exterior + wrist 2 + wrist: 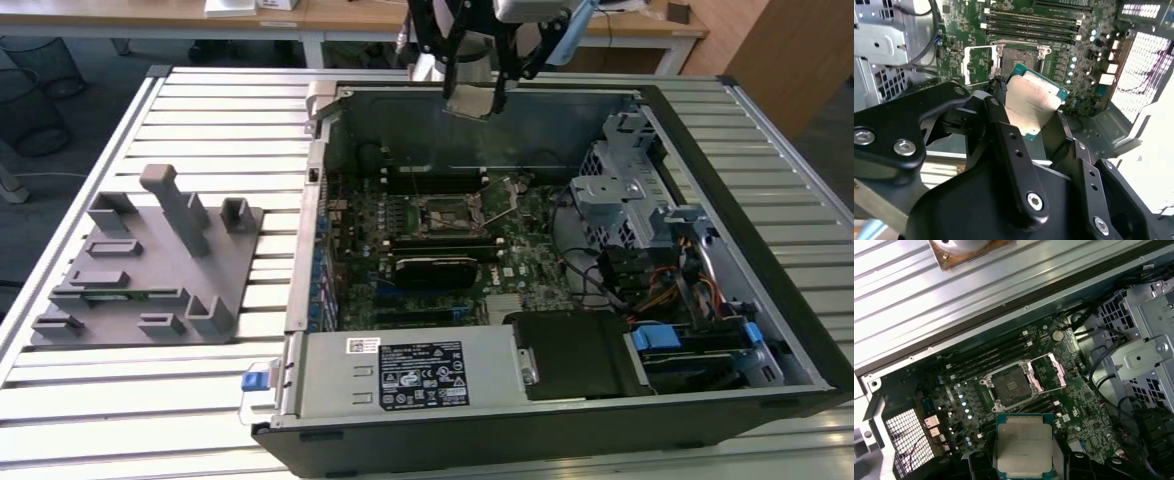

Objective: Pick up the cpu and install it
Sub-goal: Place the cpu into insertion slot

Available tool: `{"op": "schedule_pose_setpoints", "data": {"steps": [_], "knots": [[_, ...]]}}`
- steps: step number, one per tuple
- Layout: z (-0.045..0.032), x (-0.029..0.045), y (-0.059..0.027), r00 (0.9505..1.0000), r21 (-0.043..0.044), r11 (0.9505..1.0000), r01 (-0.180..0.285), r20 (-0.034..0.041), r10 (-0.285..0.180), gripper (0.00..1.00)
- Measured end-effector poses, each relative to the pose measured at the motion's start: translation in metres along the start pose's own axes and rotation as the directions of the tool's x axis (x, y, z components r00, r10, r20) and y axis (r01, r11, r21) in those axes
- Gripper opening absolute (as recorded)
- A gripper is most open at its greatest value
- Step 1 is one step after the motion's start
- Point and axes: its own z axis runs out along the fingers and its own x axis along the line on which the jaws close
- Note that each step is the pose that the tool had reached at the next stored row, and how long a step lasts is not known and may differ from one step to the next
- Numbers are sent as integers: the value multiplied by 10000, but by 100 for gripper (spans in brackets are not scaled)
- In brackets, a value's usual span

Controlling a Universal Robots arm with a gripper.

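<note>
My gripper (473, 96) is shut on the cpu (469, 104), a flat square chip with a silvery top and green rim. It hangs high over the motherboard in the open computer case (787, 330). In both wrist views the cpu (1030, 106) (1023, 445) sits clamped between the black fingers (1004, 135), above the motherboard. The socket (442, 212) (1010, 385) (1016, 59) lies in the middle of the board with its metal frame flipped open and its bed bare. The chip is apart from the socket, well above it.
A grey plastic holder block (147, 270) with upright posts stands on the slatted table at the exterior view's left. Inside the case are a drive cage (627, 190), cables (667, 290), a power supply (400, 370) and memory slots (989, 355).
</note>
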Motion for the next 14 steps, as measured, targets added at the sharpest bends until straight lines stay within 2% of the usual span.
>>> {"op": "schedule_pose_setpoints", "data": {"steps": [5, 14], "knots": [[9, 0, 0, 9973, -2, 9973, -736, 9, 736, 53], [19, 1, 1, 9867, -10, 9867, -1628, 17, 1628, 53]]}}
